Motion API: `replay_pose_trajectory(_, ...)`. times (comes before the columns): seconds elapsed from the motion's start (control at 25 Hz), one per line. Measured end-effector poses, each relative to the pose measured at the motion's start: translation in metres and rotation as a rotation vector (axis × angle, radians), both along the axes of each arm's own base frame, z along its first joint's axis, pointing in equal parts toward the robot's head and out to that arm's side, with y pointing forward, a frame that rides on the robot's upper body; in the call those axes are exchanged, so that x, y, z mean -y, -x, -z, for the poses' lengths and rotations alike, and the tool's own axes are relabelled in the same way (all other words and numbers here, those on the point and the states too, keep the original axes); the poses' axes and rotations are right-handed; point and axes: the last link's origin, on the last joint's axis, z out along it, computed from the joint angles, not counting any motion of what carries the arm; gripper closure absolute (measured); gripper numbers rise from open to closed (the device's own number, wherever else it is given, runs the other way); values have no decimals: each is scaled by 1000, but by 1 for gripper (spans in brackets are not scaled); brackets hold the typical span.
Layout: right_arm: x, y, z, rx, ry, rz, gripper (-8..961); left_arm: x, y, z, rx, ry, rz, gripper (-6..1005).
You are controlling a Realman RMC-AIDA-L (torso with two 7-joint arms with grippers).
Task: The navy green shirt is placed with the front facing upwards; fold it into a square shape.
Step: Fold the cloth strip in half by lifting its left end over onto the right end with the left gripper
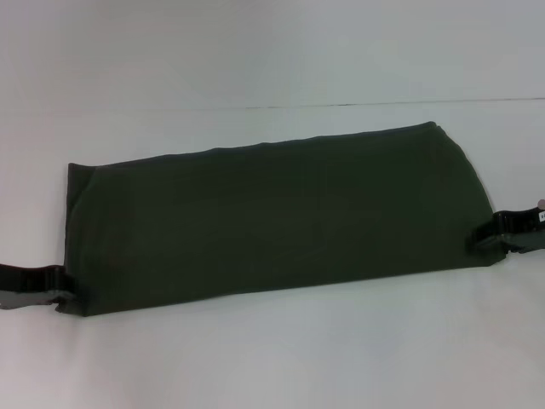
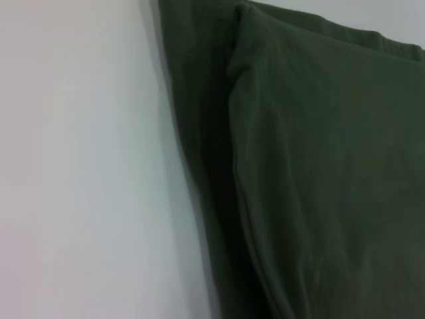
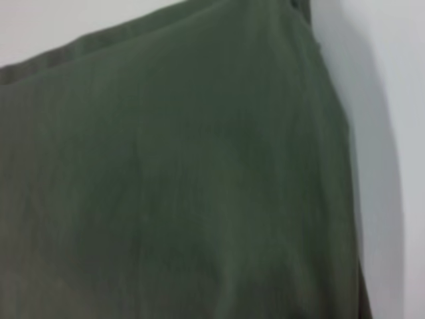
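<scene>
The navy green shirt [image 1: 272, 217] lies flat on the white table as a long folded band running from left to right, plain fabric up, no print or collar showing. My left gripper [image 1: 53, 288] sits low on the table at the band's near left corner, touching its edge. My right gripper [image 1: 484, 240] sits at the near right corner, its tip over the cloth's edge. The left wrist view shows layered folded edges of the shirt [image 2: 312, 173] beside bare table. The right wrist view is filled with smooth shirt [image 3: 186, 179] fabric.
The white table [image 1: 272, 358] stretches in front of the shirt and behind it up to a thin dark line [image 1: 383, 104] at the back. Nothing else stands on it.
</scene>
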Motion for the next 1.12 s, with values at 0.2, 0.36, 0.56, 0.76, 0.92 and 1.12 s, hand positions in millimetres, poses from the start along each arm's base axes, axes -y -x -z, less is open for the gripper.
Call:
replay_pose_trajectory(0.2, 0, 2, 1, 10, 12, -5, 501, 0, 0, 0, -1, 0, 0, 907)
replay_pose_trajectory(0.36, -1, 2, -1, 17, 14, -8, 589, 0, 0, -1, 0, 1, 0, 908)
replay_pose_trajectory(0.56, -1, 1, -3, 33, 20, -7, 717, 0, 0, -1, 2, 4, 1, 909)
replay_pose_trajectory(0.76, 0, 1, -3, 44, 38, -9, 914, 0, -1, -1, 0, 5, 4, 921)
replay_pose_trajectory(0.92, 3, 3, 4, 55, 77, -21, 942, 0, -1, -3, -2, 6, 6, 935)
replay_pose_trajectory(1.12, 6, 7, 11, 66, 121, -34, 943, 1, -3, -8, -4, 17, 13, 950)
